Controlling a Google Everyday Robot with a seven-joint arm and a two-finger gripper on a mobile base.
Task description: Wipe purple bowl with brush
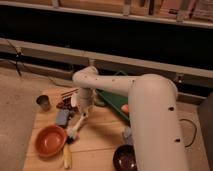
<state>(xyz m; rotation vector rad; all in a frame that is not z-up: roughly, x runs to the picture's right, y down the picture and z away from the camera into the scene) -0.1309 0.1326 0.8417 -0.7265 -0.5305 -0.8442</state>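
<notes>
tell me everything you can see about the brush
The brush is slim, with a long cream-white handle and a small dark bristle head at its lower end. It hangs tilted, head down toward the picture's left, low over the wooden table beside the orange bowl. Whether the head touches either cannot be told. The gripper is shut on the handle's upper end. The purple bowl sits apart from it, nearer the table's front edge.

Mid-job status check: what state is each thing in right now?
claw: shut on the brush, over the table's left side
brush: held, tilted, bristle head down by the orange bowl
purple bowl: upright, untouched, at the near edge
orange bowl: upright, looks empty
metal cup: upright
</notes>
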